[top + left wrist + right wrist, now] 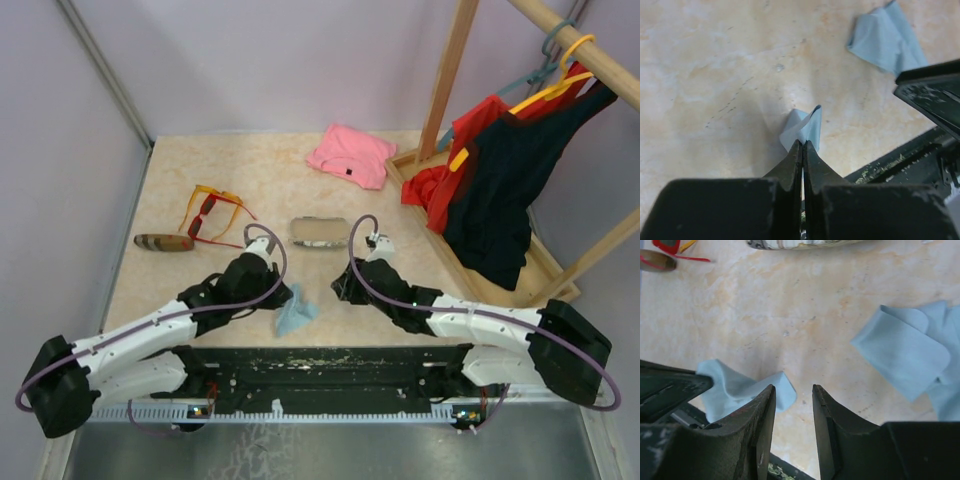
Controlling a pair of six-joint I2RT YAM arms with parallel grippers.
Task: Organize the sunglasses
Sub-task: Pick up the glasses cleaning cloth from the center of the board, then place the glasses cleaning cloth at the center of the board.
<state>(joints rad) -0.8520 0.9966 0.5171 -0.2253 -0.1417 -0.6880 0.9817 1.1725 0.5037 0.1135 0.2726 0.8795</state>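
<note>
The sunglasses lie together at the table's left: an orange-amber pair [218, 196] and a red pair with dark lenses [204, 222], whose corner shows in the right wrist view [669, 246]. Both grippers are well away from them, near the front edge. My left gripper [803, 143] [288, 296] is shut, its tips pinching a corner of a light blue cloth [803, 126] [296, 314]. My right gripper [793, 388] [339, 290] is open over bare table, nothing between its fingers. The pinched cloth [735, 389] lies just beside its left finger.
A brown case [163, 242] lies just left of the sunglasses, and a grey-patterned case [318, 232] sits mid-table. A second light blue cloth [910, 350] [887, 37] lies close to the right gripper. A pink garment [350, 153] is at the back, and a wooden rack with hanging clothes [500, 170] at the right.
</note>
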